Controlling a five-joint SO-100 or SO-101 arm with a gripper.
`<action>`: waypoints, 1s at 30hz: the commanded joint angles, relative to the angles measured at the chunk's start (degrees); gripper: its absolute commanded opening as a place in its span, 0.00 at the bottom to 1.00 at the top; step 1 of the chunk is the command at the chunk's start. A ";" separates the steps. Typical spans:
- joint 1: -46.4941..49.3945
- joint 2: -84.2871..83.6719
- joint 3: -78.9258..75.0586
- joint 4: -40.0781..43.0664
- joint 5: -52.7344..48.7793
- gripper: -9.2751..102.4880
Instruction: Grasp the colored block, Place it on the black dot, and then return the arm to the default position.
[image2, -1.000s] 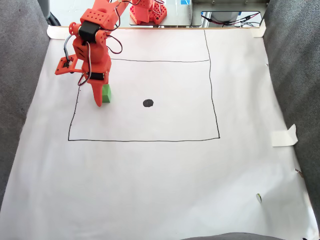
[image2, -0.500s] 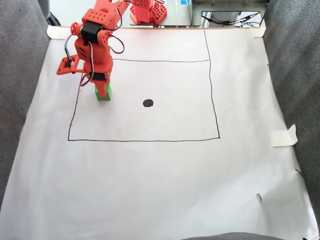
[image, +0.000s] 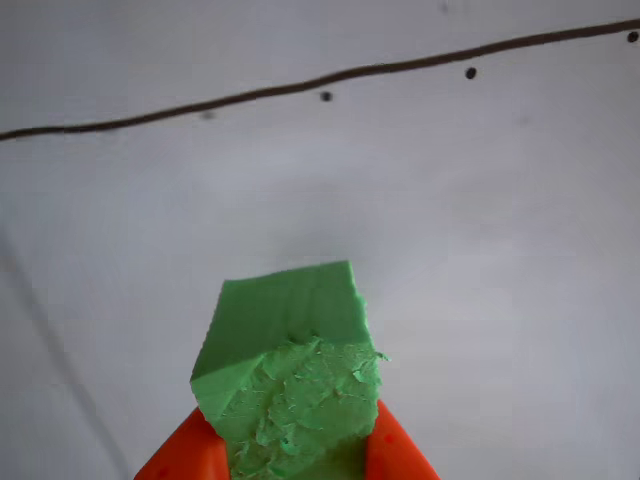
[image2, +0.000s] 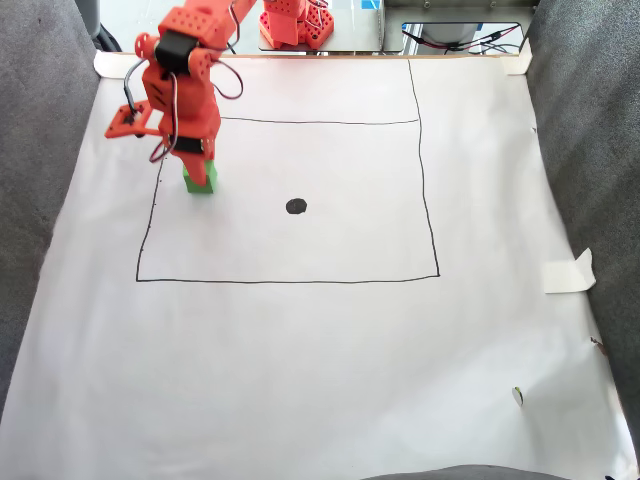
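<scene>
The colored block (image: 290, 350), a bright green foam cube with a rough torn face, is pinched between two orange fingers (image: 180, 462) at the bottom of the other view. My gripper (image: 295, 450) is shut on it. In the fixed view the orange arm (image2: 182, 95) stands over the left side of the drawn rectangle, and the block (image2: 199, 181) hangs under the gripper (image2: 199, 172) beside the left line. It looks slightly lifted off the paper. The black dot (image2: 296, 206) lies uncovered to the right of the block, inside the rectangle.
White paper (image2: 320, 360) covers the table and carries a black drawn rectangle (image2: 290, 280). Grey fabric (image2: 40, 120) flanks both sides. Another orange robot part (image2: 295, 25) and cables (image2: 460, 40) sit at the far edge. A tape piece (image2: 568, 272) sticks up at the right.
A second ago the fingers stood around the block on the paper. They have since shut on it, and the arm has pulled back toward the upper left, taking the block along.
</scene>
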 joint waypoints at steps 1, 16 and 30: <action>-3.08 7.38 0.62 0.26 1.32 0.08; -19.86 15.12 7.03 6.42 10.11 0.08; -22.24 5.80 -1.32 10.37 15.03 0.08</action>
